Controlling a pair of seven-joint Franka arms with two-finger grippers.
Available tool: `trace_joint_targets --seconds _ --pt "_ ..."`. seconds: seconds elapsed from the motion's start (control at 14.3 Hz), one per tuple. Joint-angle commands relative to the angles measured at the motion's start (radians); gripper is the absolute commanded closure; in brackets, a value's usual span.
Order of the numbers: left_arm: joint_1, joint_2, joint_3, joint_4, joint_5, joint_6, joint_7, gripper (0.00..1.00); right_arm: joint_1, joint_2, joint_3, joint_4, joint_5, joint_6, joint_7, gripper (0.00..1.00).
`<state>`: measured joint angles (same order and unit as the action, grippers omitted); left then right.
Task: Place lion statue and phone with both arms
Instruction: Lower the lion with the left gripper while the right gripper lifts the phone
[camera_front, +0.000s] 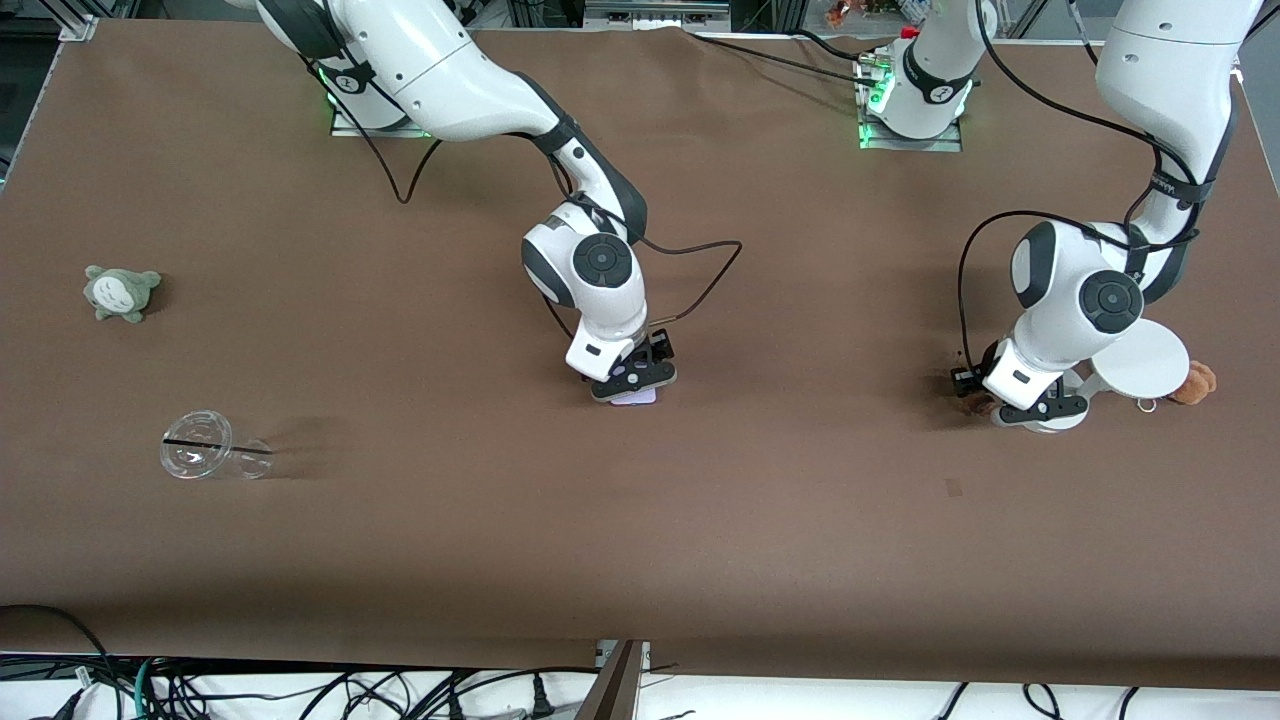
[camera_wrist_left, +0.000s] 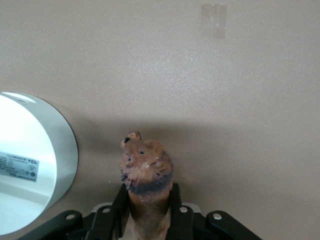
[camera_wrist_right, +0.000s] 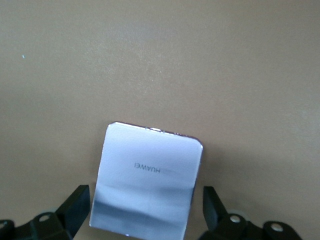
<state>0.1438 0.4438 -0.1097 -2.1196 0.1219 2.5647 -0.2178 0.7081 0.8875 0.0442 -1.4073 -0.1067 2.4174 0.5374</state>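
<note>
The lion statue (camera_wrist_left: 146, 170), small and reddish-brown with a darker mane, sits between the fingers of my left gripper (camera_wrist_left: 148, 210), which is shut on its body. In the front view the left gripper (camera_front: 975, 393) is low at the table toward the left arm's end, with the lion statue (camera_front: 975, 404) just showing. The phone (camera_wrist_right: 147, 177), a pale lavender-white rectangle marked HUAWEI, lies flat on the table. My right gripper (camera_wrist_right: 146, 210) straddles it, open, with a gap on each side. In the front view the right gripper (camera_front: 632, 385) is low over the phone (camera_front: 634, 397) at mid-table.
A white round disc stand (camera_front: 1140, 360) stands beside the left gripper and also shows in the left wrist view (camera_wrist_left: 30, 170). An orange-brown plush (camera_front: 1195, 383) lies beside the stand. A grey-green plush (camera_front: 120, 290) and a clear cup (camera_front: 205, 447) on its side lie toward the right arm's end.
</note>
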Motion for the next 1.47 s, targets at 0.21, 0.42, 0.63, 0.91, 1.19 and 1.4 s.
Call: trace_joint_targets --seconds 0.21,0.42,0.63,0.91,1.19,1.4 --pt "0.016 0.01 -0.013 0.007 0.015 0.017 0.021 0.13 0.016 0.05 -0.012 0.062 -0.024 0.003 0.041 0.0" --pt "0.008 -0.011 -0.021 0.03 0.015 -0.017 0.008 0.0 0.016 0.067 -0.017 0.068 -0.041 0.003 0.042 0.0" --pt "0.002 -0.048 -0.044 0.117 0.012 -0.209 -0.005 0.0 0.016 0.074 -0.018 0.07 -0.042 0.003 0.056 0.15" --pt "-0.006 -0.105 -0.079 0.252 0.012 -0.453 -0.063 0.0 0.014 0.07 -0.018 0.07 -0.042 -0.001 0.052 0.67" --pt "-0.006 -0.157 -0.081 0.42 0.012 -0.651 -0.057 0.0 0.007 0.058 -0.018 0.068 -0.039 -0.02 0.041 0.89" --pt "-0.007 -0.233 -0.081 0.489 0.001 -0.797 -0.054 0.0 -0.015 0.018 -0.018 0.068 -0.038 -0.105 0.006 0.89"
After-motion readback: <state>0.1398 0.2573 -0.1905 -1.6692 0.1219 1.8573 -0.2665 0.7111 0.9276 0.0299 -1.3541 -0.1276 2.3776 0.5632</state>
